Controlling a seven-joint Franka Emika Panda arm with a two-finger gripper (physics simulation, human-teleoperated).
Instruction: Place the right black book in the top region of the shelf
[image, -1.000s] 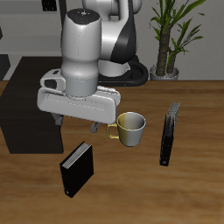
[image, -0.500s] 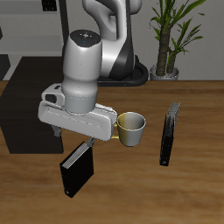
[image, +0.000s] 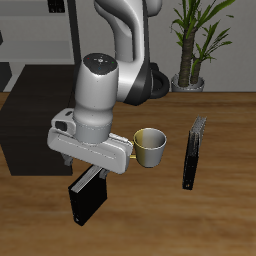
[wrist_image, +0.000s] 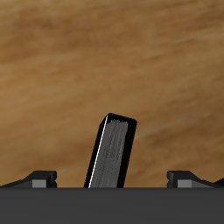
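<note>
The right black book (image: 86, 199) is thick, glossy black with thin white edge lines and stands on the wooden table near its front edge. It also shows in the wrist view (wrist_image: 112, 154), standing on edge between the two fingers. My gripper (image: 90, 170) hangs directly over the book's top, fingers (wrist_image: 39, 179) spread wide on either side, open and not touching it. The shelf (image: 30, 120), a low matte black cabinet with a flat top, stands beside the arm, farther back.
A cream mug (image: 150, 146) stands beside the gripper. A slimmer black book with a grey edge (image: 192, 152) stands beyond the mug. A potted plant (image: 192, 45) is at the back. A tall thin dark rack (image: 74, 35) rises behind the shelf.
The arm has come forward and down, bringing the open gripper from above the table's middle to just over the right black book.
</note>
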